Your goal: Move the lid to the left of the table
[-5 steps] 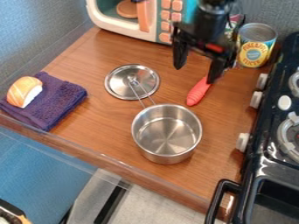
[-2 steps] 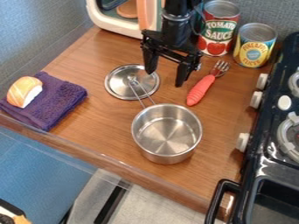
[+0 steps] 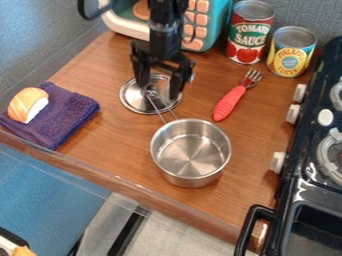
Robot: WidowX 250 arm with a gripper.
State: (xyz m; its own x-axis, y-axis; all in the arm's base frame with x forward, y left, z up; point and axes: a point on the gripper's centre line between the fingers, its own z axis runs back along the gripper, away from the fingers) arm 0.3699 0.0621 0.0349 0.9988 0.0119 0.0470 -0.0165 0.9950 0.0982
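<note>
While my black two-finger gripper (image 3: 158, 92) hangs w/ fingers apart, the round silver metal lid (image 3: 136, 101) lies just below me, ungripped; lining-up looks abt done, grasp, lift & move L to go.

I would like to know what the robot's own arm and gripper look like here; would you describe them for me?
The arm is black, with a narrow, blocky wrist section. The gripper is black too: a wide crosspiece with two long, flat fingers that narrow toward their tips. What looks like a black cable curves out beside the arm.
</note>
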